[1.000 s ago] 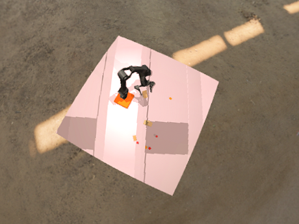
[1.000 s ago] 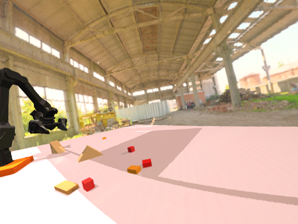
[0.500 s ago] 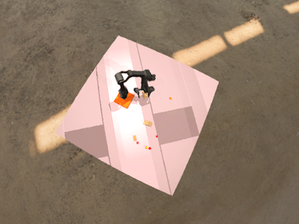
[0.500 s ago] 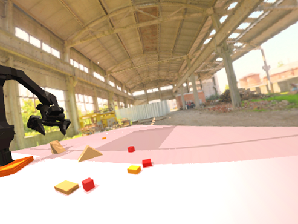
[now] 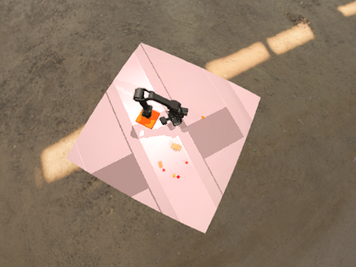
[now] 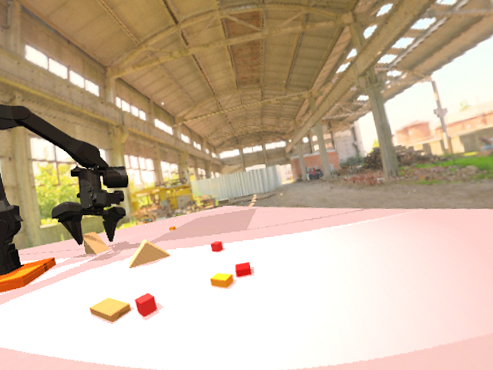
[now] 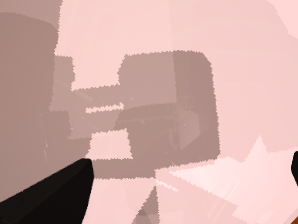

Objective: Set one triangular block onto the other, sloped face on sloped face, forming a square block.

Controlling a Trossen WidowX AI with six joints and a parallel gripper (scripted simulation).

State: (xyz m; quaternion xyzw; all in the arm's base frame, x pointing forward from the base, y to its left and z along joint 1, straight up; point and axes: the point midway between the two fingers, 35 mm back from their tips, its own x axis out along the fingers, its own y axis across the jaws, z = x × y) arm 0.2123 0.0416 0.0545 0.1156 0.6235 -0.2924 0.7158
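One wooden triangular block (image 5: 176,146) (image 6: 147,253) rests on the table with its ridge up. The other wooden triangular block (image 6: 93,246) is on the table farther left in the exterior view, its slope falling to the right. The arm hides it in the top view, and the wrist view shows neither block. The two blocks are apart. My gripper (image 5: 170,123) (image 6: 95,242) (image 7: 194,165) is wide open and empty, pointing down above the table. In the exterior view its fingertips overlap the left block's outline; contact cannot be told.
A flat wooden block (image 5: 160,164) (image 6: 110,309) lies by a red cube (image 5: 163,170) (image 6: 146,304). A small yellow block (image 5: 173,175) (image 6: 222,279) is beside another red cube (image 5: 178,176) (image 6: 243,269). A third red cube (image 5: 186,162) (image 6: 216,246) and an orange piece (image 5: 203,117) (image 6: 172,228) stand apart.
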